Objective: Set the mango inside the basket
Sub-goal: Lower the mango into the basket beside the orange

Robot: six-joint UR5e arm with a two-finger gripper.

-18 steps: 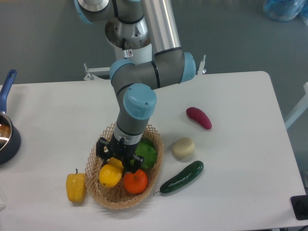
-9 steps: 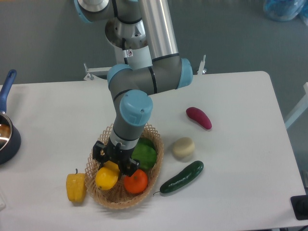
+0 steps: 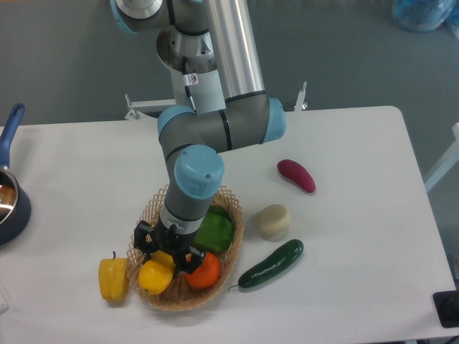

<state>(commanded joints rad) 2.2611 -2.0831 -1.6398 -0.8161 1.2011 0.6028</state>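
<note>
- The white tabletop (image 3: 344, 301) fills the view, grey floor behind it, a translucent blue bag (image 3: 424, 13) up in the far corner.
- The silver-and-blue arm (image 3: 215, 129) reaches down over the oval tan wicker basket (image 3: 233, 236), gripper (image 3: 166, 251) low inside it.
- In the basket with it: a round orange (image 3: 206, 271) and a green pepper (image 3: 216, 231).
- And there's the smooth glossy yellow mango (image 3: 156, 276), at the basket's left end, right under the black fingers, which look clamped on its upper part.
- It seems to be at or very near the basket floor, so my call is: let go gently, then lift straight up.
- Care is needed: the orange is touching or just beside the mango, and the lattice rim is close on the left.
- Around the basket: a yellow bell pepper (image 3: 113, 278) just outside the rim, a dark green cucumber (image 3: 271, 264), a pale round lump (image 3: 273, 221), a magenta oblong vegetable (image 3: 296, 175).
- A dark blue pan (image 3: 8, 208) sits at the left edge.
</note>
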